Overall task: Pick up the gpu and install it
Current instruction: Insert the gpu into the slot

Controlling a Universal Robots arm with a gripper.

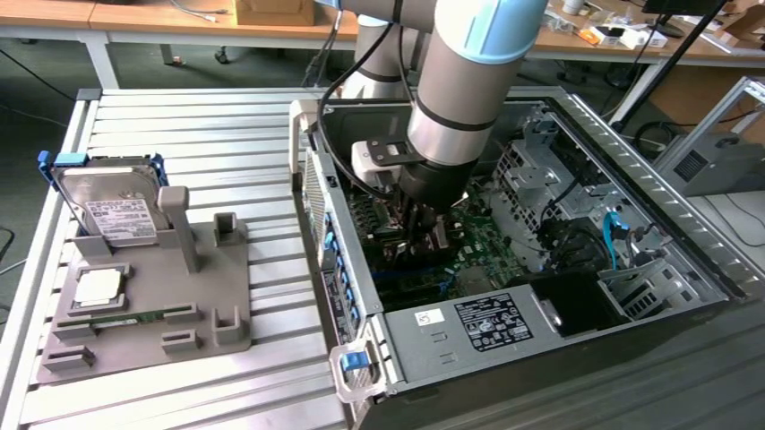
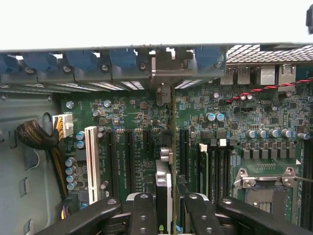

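Observation:
The gpu [image 2: 164, 188] appears edge-on in the wrist view as a thin dark card standing upright over the green motherboard [image 2: 127, 127], between the black expansion slots. Its silver bracket [image 2: 166, 73] reaches the case's rear slot wall. My gripper [image 2: 168, 208] is shut on the card, one black finger [image 2: 143, 210] on each side. From the exterior view, the arm reaches down into the open computer case [image 1: 478, 331], with the gripper [image 1: 425, 228] low over the board. I cannot tell whether the card's edge sits in a slot.
A white slot [image 2: 91, 161], a sleeved cable bundle [image 2: 39, 139] and the CPU socket [image 2: 266, 181] flank the card. Outside the case, a grey fixture [image 1: 156, 305] holds a hard drive [image 1: 114, 210] in a blue frame and a small silver chip [image 1: 98, 287].

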